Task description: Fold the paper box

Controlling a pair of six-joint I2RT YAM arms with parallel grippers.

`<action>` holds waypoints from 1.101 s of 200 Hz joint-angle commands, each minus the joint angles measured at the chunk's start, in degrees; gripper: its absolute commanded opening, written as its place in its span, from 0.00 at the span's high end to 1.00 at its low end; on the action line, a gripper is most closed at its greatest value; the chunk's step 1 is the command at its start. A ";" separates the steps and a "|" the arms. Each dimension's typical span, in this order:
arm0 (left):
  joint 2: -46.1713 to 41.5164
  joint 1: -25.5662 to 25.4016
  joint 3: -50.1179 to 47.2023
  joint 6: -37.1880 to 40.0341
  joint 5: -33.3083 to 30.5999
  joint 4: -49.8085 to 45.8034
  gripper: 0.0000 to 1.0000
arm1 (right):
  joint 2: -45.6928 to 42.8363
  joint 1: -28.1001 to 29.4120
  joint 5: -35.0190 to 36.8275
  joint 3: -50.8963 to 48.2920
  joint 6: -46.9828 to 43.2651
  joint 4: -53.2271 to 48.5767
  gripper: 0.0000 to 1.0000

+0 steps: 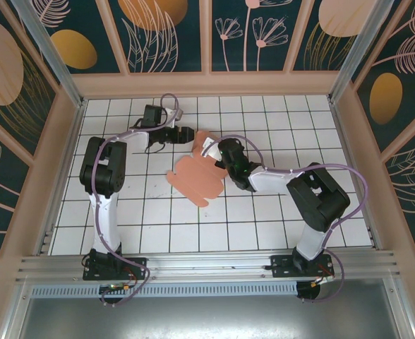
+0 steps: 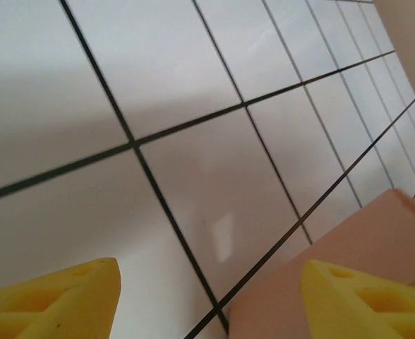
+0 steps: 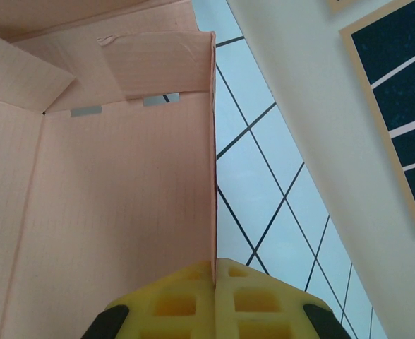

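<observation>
Evidently early in the fold.

Top external: the paper box (image 1: 193, 180) lies mid-table as a mostly flat blank, with rounded tabs spread toward 7 o'clock. Only its 1 o'clock edge is lifted. The right gripper (image 1: 213, 150) sits on that lifted edge. The left gripper (image 1: 185, 134) hovers at about 12 o'clock from the blank, near it but seemingly apart.

Left wrist: the left gripper (image 2: 207, 307) is spread wide with nothing between its yellow fingertips (image 2: 59, 296). The pink card (image 2: 363, 233) comes in at 4 o'clock, beside the right-hand tip. Contact cannot be told.

Right wrist: the right gripper (image 3: 214, 296) has its pads pressed together on the edge of one raised wall of the box (image 3: 109, 212). That wall runs from 6 o'clock up to 12. Small flaps at 11 o'clock are creased inward but loose.

Judgement: one wall is up. The other walls, the tabs and the closing remain to be done.
</observation>
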 commanded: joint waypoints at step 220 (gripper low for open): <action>-5.17 -1.78 -11.93 6.82 5.59 12.46 0.55 | 1.60 3.04 2.93 2.51 -2.30 0.91 1.00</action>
